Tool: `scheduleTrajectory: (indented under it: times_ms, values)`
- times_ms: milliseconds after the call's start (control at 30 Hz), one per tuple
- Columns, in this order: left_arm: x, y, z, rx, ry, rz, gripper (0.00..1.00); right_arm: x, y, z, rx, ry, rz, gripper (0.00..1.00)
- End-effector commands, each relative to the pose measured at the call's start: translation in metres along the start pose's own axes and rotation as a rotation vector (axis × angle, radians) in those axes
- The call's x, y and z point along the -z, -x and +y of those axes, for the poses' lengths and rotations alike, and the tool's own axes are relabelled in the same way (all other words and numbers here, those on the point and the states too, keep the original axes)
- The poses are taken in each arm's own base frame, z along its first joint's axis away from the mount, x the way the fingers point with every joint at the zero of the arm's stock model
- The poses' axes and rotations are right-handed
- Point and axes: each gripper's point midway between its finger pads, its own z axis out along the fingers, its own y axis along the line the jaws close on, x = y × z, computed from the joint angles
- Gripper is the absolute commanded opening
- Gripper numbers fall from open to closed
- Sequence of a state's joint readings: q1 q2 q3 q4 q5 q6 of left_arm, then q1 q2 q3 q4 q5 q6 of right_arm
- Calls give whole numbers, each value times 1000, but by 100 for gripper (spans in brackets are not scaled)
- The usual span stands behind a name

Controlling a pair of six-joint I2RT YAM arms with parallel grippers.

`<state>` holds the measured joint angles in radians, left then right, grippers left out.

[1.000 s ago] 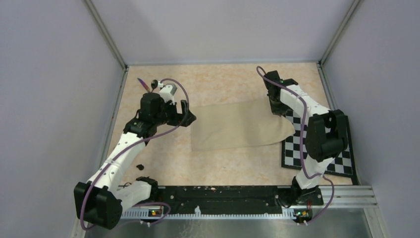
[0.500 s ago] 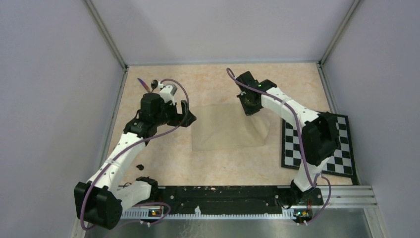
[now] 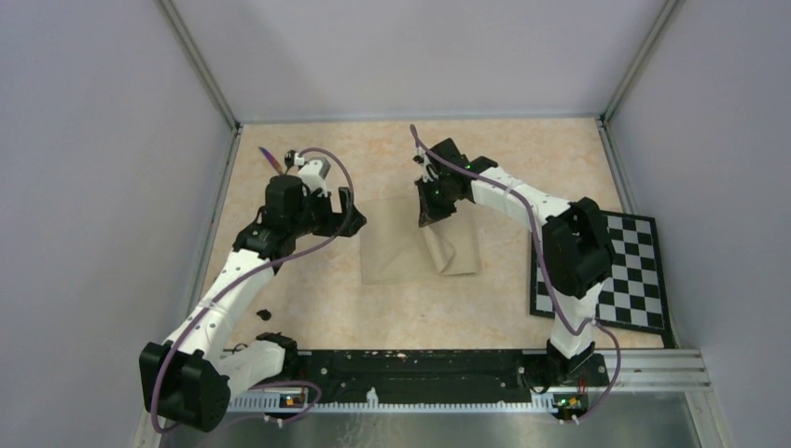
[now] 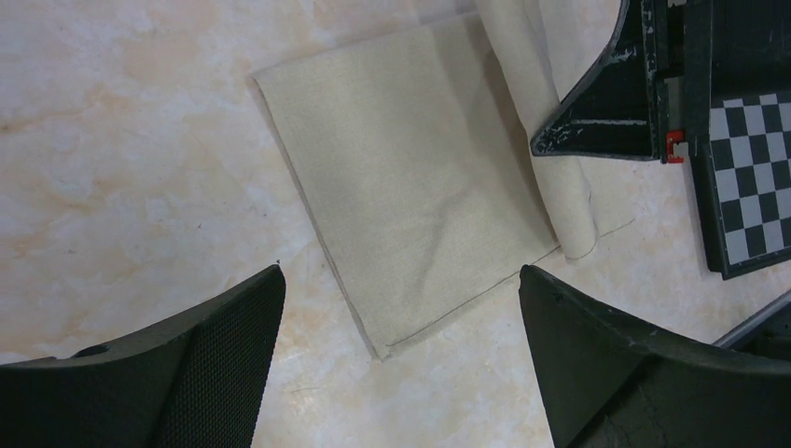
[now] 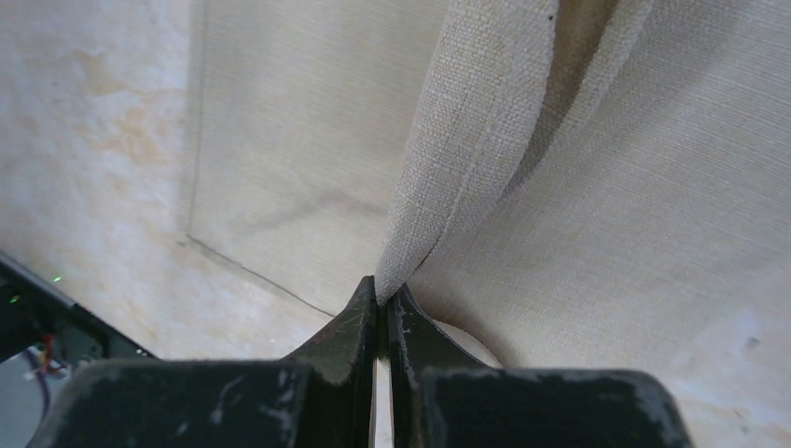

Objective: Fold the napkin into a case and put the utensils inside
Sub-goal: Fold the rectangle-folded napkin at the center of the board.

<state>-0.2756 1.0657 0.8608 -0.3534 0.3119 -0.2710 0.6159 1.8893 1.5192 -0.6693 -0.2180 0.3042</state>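
The beige-tan napkin [image 3: 396,252] lies mid-table, its right part lifted and drawn over itself in a loose fold [image 4: 560,187]. My right gripper [image 3: 425,220] hangs above the cloth's middle, shut on the raised hem [image 5: 384,289]. My left gripper [image 3: 351,213] hovers open just off the napkin's left edge, and the near corner [image 4: 382,350] lies below it untouched. The thin purple knife [image 3: 269,157] lies at the far left, with a small black piece [image 3: 291,154] beside it, partly hidden by my left wrist.
A black-and-white checkerboard [image 3: 625,280] lies at the right edge, beside the right arm. Small dark bits [image 3: 264,315] sit near the left arm's forearm. Metal rails and pale grey walls bound the table on the left, right and back.
The right gripper has carried the napkin's right edge leftward, off the checkerboard and over the cloth, so the napkin is now much narrower. The left arm has not moved.
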Motion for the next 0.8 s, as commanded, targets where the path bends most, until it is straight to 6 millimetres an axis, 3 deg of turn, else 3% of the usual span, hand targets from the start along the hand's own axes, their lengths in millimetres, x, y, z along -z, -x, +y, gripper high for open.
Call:
scheduleTrajectory:
  times_ms: [0,100,200,333,433,533,767]
  values:
    - [-2,4,21,74,127,-31,99,-11,10,43,-21,186,-19,0]
    - [-5,-7,38,194,234,3,99,-18,10,56,-34,240,-15,0]
    - [-14,-41,55,387,309,84,99,-24,7,61,-47,256,-1,0]
    - [-31,-83,49,523,221,203,93,-34,4,59,-78,247,18,0]
    - [-36,-103,50,562,212,239,92,-39,3,63,-98,262,35,0]
    - [-35,-109,52,564,218,231,91,-44,3,64,-108,263,40,0]
    - [-23,-97,54,530,243,170,91,-60,-3,67,-129,272,66,0]
